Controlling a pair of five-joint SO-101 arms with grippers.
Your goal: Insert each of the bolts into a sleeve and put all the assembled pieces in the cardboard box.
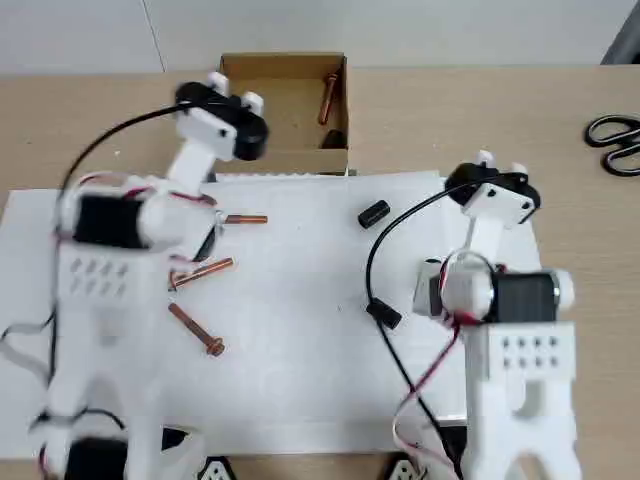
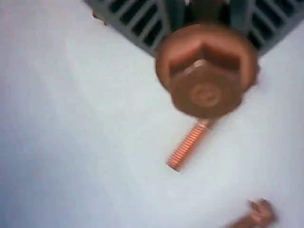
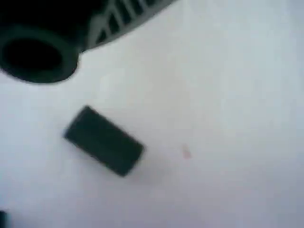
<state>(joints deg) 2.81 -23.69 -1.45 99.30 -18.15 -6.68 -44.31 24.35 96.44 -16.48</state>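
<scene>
Over the left side of the white mat (image 1: 300, 340), my left gripper (image 2: 205, 12) has its jaws clamped on the held bolt (image 2: 205, 76), copper, with its head toward the wrist camera. Three more bolts lie on the mat beside that arm: far bolt (image 1: 245, 218), middle bolt (image 1: 203, 272), near bolt (image 1: 196, 330). On the right side, my right gripper (image 3: 71, 23) is closed around the held sleeve (image 3: 35, 56), black, with its open end facing the camera. A loose sleeve (image 1: 374, 213) lies on the mat left of that gripper. The cardboard box (image 1: 280, 110) sits at the mat's far edge. The boxed bolt (image 1: 328, 98) lies inside by the right wall.
</scene>
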